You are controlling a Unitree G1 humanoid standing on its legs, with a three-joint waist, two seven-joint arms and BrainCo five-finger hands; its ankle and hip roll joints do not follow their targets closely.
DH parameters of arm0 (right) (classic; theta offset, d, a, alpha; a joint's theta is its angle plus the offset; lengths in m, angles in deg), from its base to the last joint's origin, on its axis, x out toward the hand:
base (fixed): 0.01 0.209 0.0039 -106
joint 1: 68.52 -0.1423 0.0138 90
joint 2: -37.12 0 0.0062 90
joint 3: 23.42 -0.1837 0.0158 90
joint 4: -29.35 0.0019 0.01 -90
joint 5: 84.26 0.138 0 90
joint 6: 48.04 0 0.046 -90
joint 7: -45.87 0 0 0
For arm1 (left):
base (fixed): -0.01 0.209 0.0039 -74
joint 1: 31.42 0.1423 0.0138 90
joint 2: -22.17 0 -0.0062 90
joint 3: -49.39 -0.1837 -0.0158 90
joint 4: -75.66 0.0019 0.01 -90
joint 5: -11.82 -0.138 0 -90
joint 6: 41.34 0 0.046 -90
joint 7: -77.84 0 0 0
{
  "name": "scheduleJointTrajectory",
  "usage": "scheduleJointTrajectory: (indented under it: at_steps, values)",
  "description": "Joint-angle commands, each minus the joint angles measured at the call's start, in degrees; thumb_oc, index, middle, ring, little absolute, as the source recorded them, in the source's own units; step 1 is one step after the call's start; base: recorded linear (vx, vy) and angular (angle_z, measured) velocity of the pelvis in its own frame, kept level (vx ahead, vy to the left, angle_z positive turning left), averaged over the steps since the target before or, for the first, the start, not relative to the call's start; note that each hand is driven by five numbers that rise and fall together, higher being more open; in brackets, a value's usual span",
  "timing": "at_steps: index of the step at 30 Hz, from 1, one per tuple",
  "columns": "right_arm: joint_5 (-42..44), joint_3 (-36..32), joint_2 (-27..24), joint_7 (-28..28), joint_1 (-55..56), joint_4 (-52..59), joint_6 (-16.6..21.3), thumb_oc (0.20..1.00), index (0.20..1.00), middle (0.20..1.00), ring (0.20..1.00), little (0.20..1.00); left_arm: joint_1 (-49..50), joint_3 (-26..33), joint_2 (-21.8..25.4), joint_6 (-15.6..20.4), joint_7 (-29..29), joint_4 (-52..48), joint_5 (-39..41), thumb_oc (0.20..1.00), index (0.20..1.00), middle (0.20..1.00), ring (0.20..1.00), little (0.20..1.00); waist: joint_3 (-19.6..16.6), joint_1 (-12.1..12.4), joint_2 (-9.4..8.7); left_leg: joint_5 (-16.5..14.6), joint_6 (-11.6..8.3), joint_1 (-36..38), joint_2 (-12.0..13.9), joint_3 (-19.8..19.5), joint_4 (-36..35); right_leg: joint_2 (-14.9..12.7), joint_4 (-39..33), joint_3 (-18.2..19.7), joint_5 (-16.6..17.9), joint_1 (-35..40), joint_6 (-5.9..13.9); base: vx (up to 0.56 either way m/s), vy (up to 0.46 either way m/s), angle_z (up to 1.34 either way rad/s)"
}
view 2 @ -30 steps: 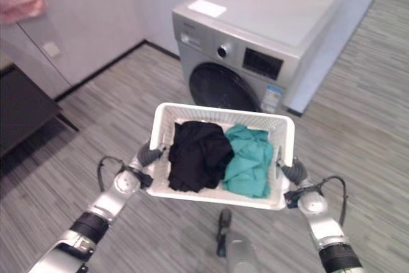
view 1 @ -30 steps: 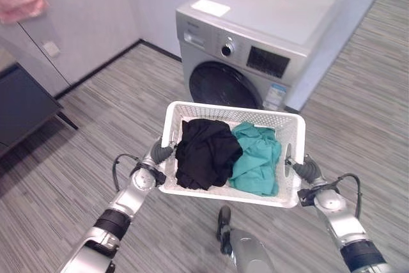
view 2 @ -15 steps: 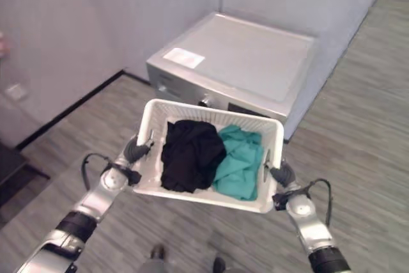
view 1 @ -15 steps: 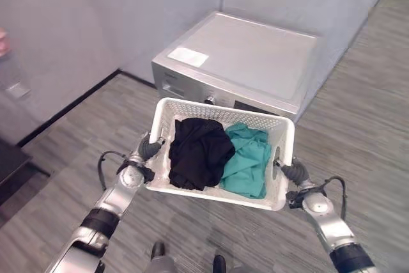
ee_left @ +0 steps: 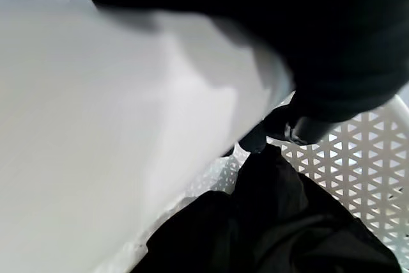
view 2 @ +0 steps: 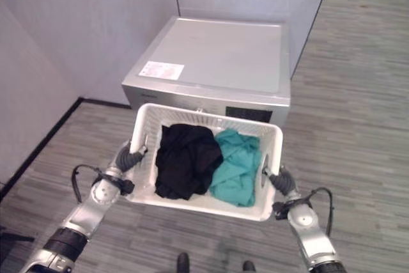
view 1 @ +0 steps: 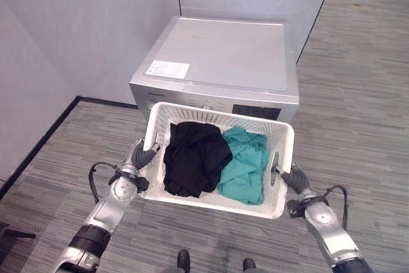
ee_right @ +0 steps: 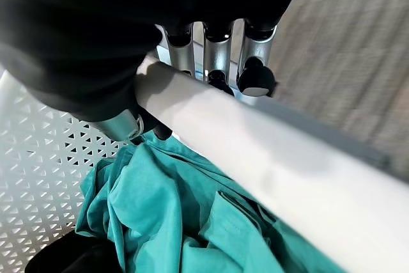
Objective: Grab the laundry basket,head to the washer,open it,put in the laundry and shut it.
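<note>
Carrying basket point(view 1: 281, 158) at washer point(view 1: 223, 62): left hand point(view 1: 142, 156) and right hand point(view 1: 291, 175) clamped on its rims. Door unopened, clothes point(view 1: 195, 158) not loaded.

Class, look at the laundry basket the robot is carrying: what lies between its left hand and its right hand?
In the left eye view, the white laundry basket spans between the left hand and right hand, holding a black garment and a teal garment.

Laundry basket point(view 1: 281, 133) overhangs washer point(view 1: 223, 55) front; floor point(view 1: 358, 119) open.
</note>
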Motion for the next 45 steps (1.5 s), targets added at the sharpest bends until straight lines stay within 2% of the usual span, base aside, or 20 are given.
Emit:
scheduleJointTrajectory:
  at_steps: [1, 5, 8, 13, 20, 22, 24, 28, 29, 30, 31, 32, 34, 35, 37, 38, 40, 41, 43, 45]
  values:
    - [2.08, -10.38, -6.07, 0.68, -2.63, 6.82, 6.08, 0.2, 0.2, 0.2, 0.2, 0.2, -3.12, 12.08, 5.41, 2.48, 4.12, -0.35, -0.41, 0.2, 0.2, 0.2, 0.2, 0.2, -3.44, 0.89, -0.71, -11.58, -1.71, 3.89, 3.7, 0.52, 9.68, 0.46, 4.58, 1.08, 2.33, -6.63, -0.01, -0.03, 0.226, -0.47]
    - [2.82, -21.77, -8.44, 5.31, 3.3, 14.05, 5.23, 0.2, 0.2, 0.2, 0.2, 0.2, 7.82, 25.69, 11.98, 3.48, -1.93, -18.2, 0.57, 0.2, 0.2, 0.2, 0.2, 0.2, -3.19, 1.06, -1.49, -13.57, 1.28, 4.07, 0.26, 1.83, 8.48, -2.49, 5.35, 2.12, 3.45, -9.18, 2.88, -0.04, 0.246, -0.36]
    - [4.88, -28.24, -9.19, 7.86, 6.88, 18.49, 4.77, 0.2, 0.2, 0.2, 0.2, 0.2, 14.81, 33.78, 15.0, 4.17, -5.51, -25.77, 4.52, 0.2, 0.2, 0.2, 0.2, 0.2, -3.1, 0.9, -2.52, -13.45, 2.39, 4.04, -1.26, 2.02, 7.93, -3.89, 6.04, 2.04, 4.66, -10.28, 3.85, 0.0, 0.148, -0.09]
    - [6.54, -29.49, -11.99, 8.02, 5.3, 18.35, 4.39, 0.2, 0.2, 0.2, 0.2, 0.2, 13.26, 34.98, 17.62, 4.79, -5.5, -27.48, 7.85, 0.2, 0.2, 0.2, 0.2, 0.2, -3.89, 1.34, -3.31, -14.59, 2.84, 4.09, -1.79, 1.5, 8.3, -4.97, 6.23, 0.77, 4.55, -9.72, 4.48, 0.01, 0.043, 0.02]
    - [8.07, -19.55, -23.97, 5.21, -10.93, 2.92, 2.01, 0.2, 0.2, 0.2, 0.2, 0.2, -11.54, 18.32, 22.12, 3.86, -1.48, -12.14, 10.05, 0.2, 0.2, 0.2, 0.2, 0.2, -4.83, 2.73, -3.98, -15.18, 3.96, 5.15, -3.52, 0.59, 8.08, -7.5, 8.88, -1.54, 5.92, -10.86, 5.54, 0.01, 0.045, 0.1]
    - [8.59, -18.29, -26.72, 4.86, -13.73, -0.54, 1.7, 0.2, 0.2, 0.2, 0.2, 0.2, -15.46, 15.57, 22.36, 3.55, -0.57, -9.47, 9.38, 0.2, 0.2, 0.2, 0.2, 0.2, -4.66, 3.03, -3.9, -15.01, 4.2, 5.52, -3.78, 0.23, 7.52, -7.09, 10.95, -0.84, 5.6, -11.76, 5.25, -0.01, 0.051, -0.03]
    - [10.96, -14.16, -32.77, 3.64, -21.5, -8.55, 0.7, 0.2, 0.2, 0.2, 0.2, 0.2, -22.34, 10.28, 22.16, 3.34, -0.53, -4.27, 12.12, 0.2, 0.2, 0.2, 0.2, 0.2, -4.12, 3.31, -3.24, -14.7, 4.82, 6.59, -3.98, -1.3, 6.61, -4.75, 16.64, 0.67, 4.69, -13.76, 4.27, 0.0, 0.061, -0.08]
    - [10.96, -14.13, -32.77, 3.64, -21.53, -8.57, 0.71, 0.2, 0.2, 0.2, 0.2, 0.2, -22.33, 10.29, 22.16, 3.34, -0.53, -4.26, 12.12, 0.2, 0.2, 0.2, 0.2, 0.2, -4.12, 3.31, -3.24, -14.7, 4.82, 6.59, -3.99, -1.29, 6.61, -4.74, 16.66, 0.68, 4.69, -13.78, 4.27, 0.01, 0.03, -0.07]
    - [11.4, -5.61, -38.2, 3.76, -32.73, -15.23, -1.09, 0.2, 0.2, 0.2, 0.2, 0.2, -31.83, 3.2, 23.9, 1.92, 0.79, 3.48, 15.39, 0.2, 0.2, 0.2, 0.2, 0.2, -2.91, 3.23, -1.67, -15.19, 5.73, 8.43, -3.55, -2.1, 6.59, -0.91, 23.8, -1.72, 2.69, -16.82, 3.3, 0.14, 0.039, -0.09]
    - [12.53, 4.48, -38.67, 3.56, -45.06, -23.38, -1.52, 0.2, 0.2, 0.2, 0.2, 0.2, -39.48, -2.31, 25.28, 1.49, 0.75, 9.94, 17.62, 0.2, 0.2, 0.2, 0.2, 0.2, -3.32, 3.5, -1.78, -15.41, 4.86, 9.96, -4.14, -0.58, 5.16, -1.8, 18.32, -8.11, 3.4, -19.34, 2.29, 0.27, -0.057, -0.26]
    - [11.61, 9.66, -37.45, 4.02, -50.88, -26.59, -2.46, 0.2, 0.2, 0.2, 0.2, 0.2, -42.37, -4.32, 26.31, 1.49, 1.28, 13.28, 18.83, 0.2, 0.2, 0.2, 0.2, 0.2, -3.66, 3.76, -2.13, -16.24, 4.35, 11.01, -3.96, 0.26, 4.99, -2.51, 13.2, -11.69, 5.6, -21.22, 2.72, 0.35, -0.195, -0.24]
    - [11.16, 15.22, -35.8, 3.83, -57.74, -29.84, -2.66, 0.2, 0.2, 0.2, 0.2, 0.2, -45.0, -5.49, 27.0, 1.57, 1.69, 16.9, 19.45, 0.2, 0.2, 0.2, 0.2, 0.2, -3.84, 2.89, -1.4, -17.06, 4.03, 11.41, -3.33, 0.65, 5.2, -1.9, 8.99, -13.87, 7.3, -20.9, 3.08, 0.25, -0.144, -0.43]
    - [11.26, 18.51, -34.48, 3.59, -61.48, -31.83, -2.77, 0.2, 0.2, 0.2, 0.2, 0.2, -47.36, -7.03, 26.51, 1.75, 1.92, 20.93, 19.96, 0.2, 0.2, 0.2, 0.2, 0.2, -3.69, 1.58, -0.74, -17.72, 3.59, 11.84, -2.68, 0.57, 5.75, -1.21, 7.41, -13.72, 7.83, -20.34, 3.12, 0.22, -0.111, -0.44]
    - [11.49, 19.91, -34.26, 2.9, -62.31, -32.38, -3.22, 0.2, 0.2, 0.2, 0.2, 0.2, -51.19, -10.8, 24.8, 1.62, 1.84, 25.98, 19.9, 0.2, 0.2, 0.2, 0.2, 0.2, -3.99, 0.37, -1.16, -18.63, 2.78, 12.53, -2.26, -0.28, 7.36, -0.08, 7.67, -10.33, 7.89, -18.88, 2.43, 0.23, -0.128, 0.11]
    - [11.2, 20.36, -34.22, 2.87, -62.49, -31.6, -2.96, 0.2, 0.2, 0.2, 0.2, 0.2, -52.28, -11.75, 24.18, 1.58, 2.11, 26.78, 19.59, 0.2, 0.2, 0.2, 0.2, 0.2, -4.41, 0.24, -1.24, -18.44, 2.05, 12.45, -1.76, -0.31, 9.18, 0.41, 8.65, -10.32, 7.27, -18.06, 1.87, 0.25, -0.185, 0.76]
    - [10.86, 20.36, -33.58, 2.37, -61.83, -29.61, -3.3, 0.2, 0.2, 0.2, 0.2, 0.2, -53.37, -12.98, 22.24, 1.76, 2.26, 29.36, 20.6, 0.2, 0.2, 0.2, 0.2, 0.2, -4.59, -0.64, -0.9, -13.64, -1.49, 10.04, 0.74, 0.36, 18.17, 2.02, 10.04, -12.26, 5.26, -15.25, -0.19, 0.33, -0.297, 0.85]
    - [11.26, 20.32, -33.23, 1.83, -62.0, -28.2, -3.17, 0.2, 0.2, 0.2, 0.2, 0.2, -56.1, -13.84, 21.24, 1.36, 2.78, 29.72, 20.95, 0.2, 0.2, 0.2, 0.2, 0.2, -3.99, -0.66, -1.77, -6.69, -3.83, 4.52, 3.52, 1.14, 31.95, 2.96, 9.44, -13.96, 3.65, -11.46, -2.66, 0.21, -0.312, 0.81]
    - [11.34, 20.4, -33.2, 1.36, -62.03, -27.84, -2.85, 0.2, 0.2, 0.2, 0.2, 0.2, -57.03, -14.0, 20.91, 0.98, 3.04, 29.06, 20.95, 0.2, 0.2, 0.2, 0.2, 0.2, -3.32, 0.02, -2.32, -4.11, -4.27, 1.74, 3.54, 0.3, 37.75, 3.84, 8.77, -13.89, 2.9, -9.9, -3.91, 0.11, -0.267, 0.42]
    - [11.18, 20.56, -33.45, 0.76, -61.88, -28.41, -2.75, 0.2, 0.2, 0.2, 0.2, 0.2, -57.83, -14.32, 20.28, 0.84, 3.15, 28.92, 20.99, 0.2, 0.2, 0.2, 0.2, 0.2, -2.39, 1.11, -3.78, -0.36, -4.62, -2.74, 3.64, -0.34, 44.77, 4.41, 7.77, -13.76, 1.81, -7.29, -5.36, 0.09, -0.196, -0.23]
    - [11.21, 20.36, -33.47, 1.26, -60.72, -28.22, -3.31, 0.2, 0.2, 0.2, 0.2, 0.2, -58.66, -14.79, 19.98, 0.64, 2.68, 28.86, 20.86, 0.2, 0.2, 0.2, 0.2, 0.2, -1.86, 1.7, -4.61, -1.6, -3.85, -6.44, 6.28, 1.06, 40.96, 4.26, 7.13, -14.17, 0.93, -5.92, -5.36, 0.12, -0.072, -0.16]
